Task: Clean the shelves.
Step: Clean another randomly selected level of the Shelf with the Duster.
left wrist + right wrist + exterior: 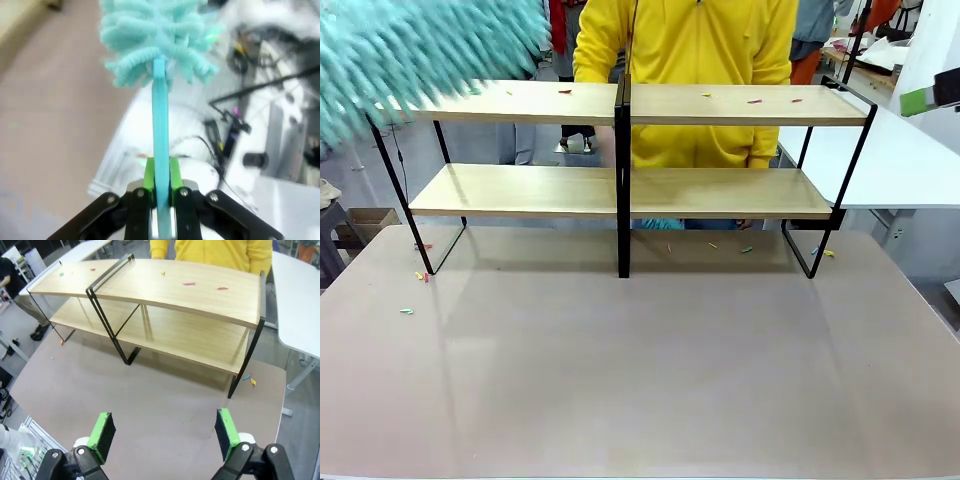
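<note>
L: left gripper (pixel 161 172) pinching duster (pixel 155 35) handle | R: right gripper (pixel 164 427) spread, empty | shelves (pixel 720 190) at tabletop (pixel 640 380) far side, scraps (pixel 755 101) on top board | risk: we expect handle twisting in grip, head snagging centre post (pixel 623 180)

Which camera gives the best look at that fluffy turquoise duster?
The left wrist view: the fluffy turquoise duster shows head and flat handle, clamped in the left end effector. The front view catches a blurred part of its head, upper left.
</note>
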{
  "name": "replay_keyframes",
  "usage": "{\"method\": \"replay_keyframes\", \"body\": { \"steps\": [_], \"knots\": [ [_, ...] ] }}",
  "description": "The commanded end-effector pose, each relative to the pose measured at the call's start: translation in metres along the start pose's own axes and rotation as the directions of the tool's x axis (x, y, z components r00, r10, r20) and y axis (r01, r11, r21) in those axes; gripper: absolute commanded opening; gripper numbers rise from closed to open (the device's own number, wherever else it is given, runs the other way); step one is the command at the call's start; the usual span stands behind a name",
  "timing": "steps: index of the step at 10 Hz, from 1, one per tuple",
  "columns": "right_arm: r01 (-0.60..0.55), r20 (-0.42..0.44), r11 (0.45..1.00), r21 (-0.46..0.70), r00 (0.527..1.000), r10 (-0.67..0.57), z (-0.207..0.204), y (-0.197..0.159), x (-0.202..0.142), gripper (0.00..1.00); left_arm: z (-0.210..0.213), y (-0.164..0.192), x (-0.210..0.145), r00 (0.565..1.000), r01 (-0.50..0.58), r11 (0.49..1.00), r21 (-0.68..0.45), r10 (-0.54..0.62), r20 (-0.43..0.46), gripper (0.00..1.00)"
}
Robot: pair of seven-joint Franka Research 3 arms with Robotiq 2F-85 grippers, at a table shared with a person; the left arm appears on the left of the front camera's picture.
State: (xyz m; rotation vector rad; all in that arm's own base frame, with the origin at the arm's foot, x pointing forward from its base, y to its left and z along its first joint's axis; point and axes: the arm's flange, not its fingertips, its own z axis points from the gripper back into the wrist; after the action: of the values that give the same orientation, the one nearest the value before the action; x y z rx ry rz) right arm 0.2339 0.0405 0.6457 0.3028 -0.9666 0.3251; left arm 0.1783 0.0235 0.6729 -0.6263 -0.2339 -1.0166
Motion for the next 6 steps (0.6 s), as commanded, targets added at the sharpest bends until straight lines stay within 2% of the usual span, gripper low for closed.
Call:
{"method": "replay_keyframes", "body": {
  "steps": [1, 3, 4, 5, 6],
  "knots": [
    [0.003, 0.001, 1.0, 0.006, 1.0, -0.003, 0.0, -0.001, 0.001, 1.0, -0.079, -0.015, 0.021, 0.972, 0.051, 0.991, -0.122, -0.078, -0.223, 0.13],
    [0.003, 0.001, 1.0, 0.006, 1.0, -0.003, 0.0, -0.001, 0.001, 1.0, -0.182, -0.038, 0.034, 0.897, 0.043, 0.986, -0.162, -0.109, -0.427, 0.13],
    [0.003, 0.001, 1.0, 0.006, 1.0, -0.003, 0.0, -0.001, 0.001, 1.0, -0.218, -0.046, 0.035, 0.892, 0.049, 0.994, -0.096, -0.087, -0.443, 0.13],
    [0.003, 0.001, 1.0, 0.006, 1.0, -0.003, 0.0, -0.001, 0.001, 1.0, -0.235, -0.043, 0.038, 0.874, -0.02, 0.996, -0.086, -0.024, -0.485, 0.13],
    [0.003, 0.001, 1.0, 0.006, 1.0, -0.003, 0.0, -0.001, 0.001, 1.0, -0.207, -0.025, 0.043, 0.882, -0.034, 0.994, -0.1, -0.017, -0.471, 0.13]
  ]
}}
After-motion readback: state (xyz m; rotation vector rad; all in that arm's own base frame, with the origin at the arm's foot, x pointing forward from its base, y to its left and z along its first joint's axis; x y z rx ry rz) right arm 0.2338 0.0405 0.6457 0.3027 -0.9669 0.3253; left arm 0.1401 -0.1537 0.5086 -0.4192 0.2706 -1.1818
